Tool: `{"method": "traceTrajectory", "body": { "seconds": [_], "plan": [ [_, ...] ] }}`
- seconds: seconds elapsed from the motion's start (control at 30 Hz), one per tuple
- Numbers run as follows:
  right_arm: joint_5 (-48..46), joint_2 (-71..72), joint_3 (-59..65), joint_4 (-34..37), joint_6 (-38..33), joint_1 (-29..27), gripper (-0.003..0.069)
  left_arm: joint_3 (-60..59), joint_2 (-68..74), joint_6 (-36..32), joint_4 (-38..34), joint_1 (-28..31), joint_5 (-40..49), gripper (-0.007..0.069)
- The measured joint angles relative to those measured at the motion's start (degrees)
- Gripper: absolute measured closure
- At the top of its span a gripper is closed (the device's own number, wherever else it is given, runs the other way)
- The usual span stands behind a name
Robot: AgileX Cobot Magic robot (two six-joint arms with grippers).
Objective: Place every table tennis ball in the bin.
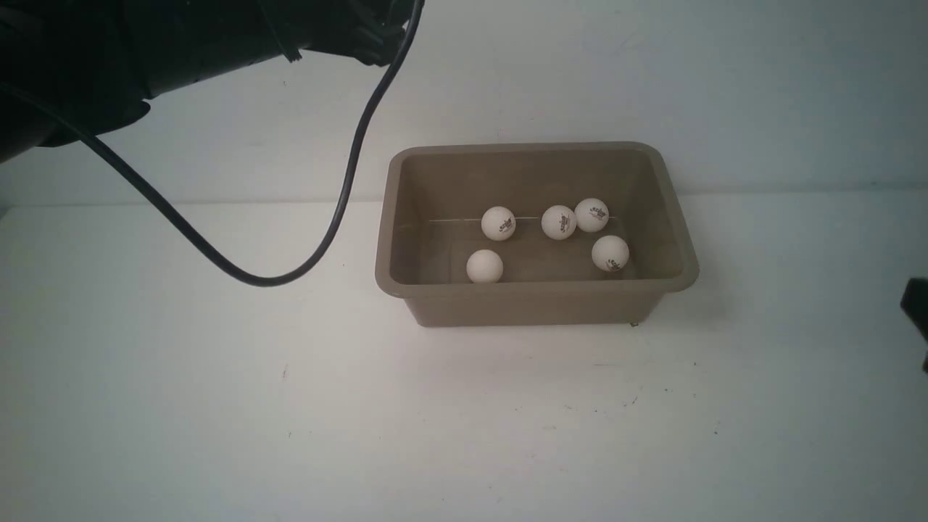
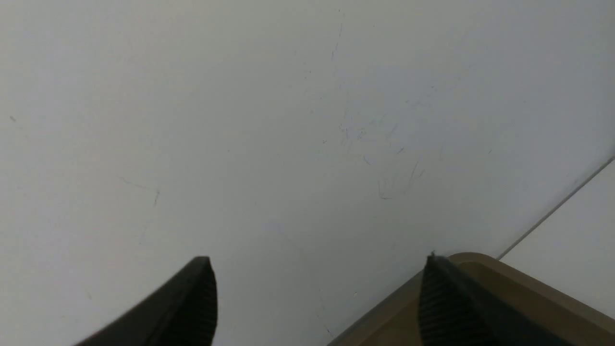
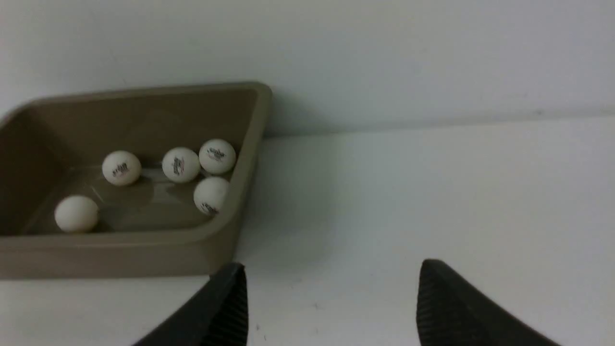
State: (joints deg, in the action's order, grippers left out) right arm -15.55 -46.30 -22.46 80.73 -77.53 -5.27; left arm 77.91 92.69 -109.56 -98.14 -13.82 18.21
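Front view shows all five balls [image 1: 499, 222] lying inside the bin [image 1: 656, 286] on the worktop [image 1: 217, 406], none left outside, so task looks done; left pincer [image 2: 317, 293] and right pincer [image 3: 331, 298] both spread, empty.

Dim, soft, even light; faint shadows, slight haze, no glare.
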Motion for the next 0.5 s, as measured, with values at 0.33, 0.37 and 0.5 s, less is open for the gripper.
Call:
{"method": "traceTrajectory", "body": {
  "seconds": [0.33, 0.37, 0.5],
  "plan": [
    [-0.7, 0.0, 1.2, 0.0, -0.5, 0.0, 0.0228, 0.0, 0.0, 0.1, 0.3, 0.0, 4.3, 0.0115],
    [-0.8, 0.0, 1.2, 0.0, -0.5, 0.0, 0.0228, 0.0, 0.0, 0.1, 0.4, 0.0, 4.9, 0.0115],
    [-1.4, 0.0, 1.2, 0.3, -0.5, 0.0, 0.0229, 0.0, 0.0, 0.5, 0.5, 0.0, 9.2, 0.0115]
  ]
}}
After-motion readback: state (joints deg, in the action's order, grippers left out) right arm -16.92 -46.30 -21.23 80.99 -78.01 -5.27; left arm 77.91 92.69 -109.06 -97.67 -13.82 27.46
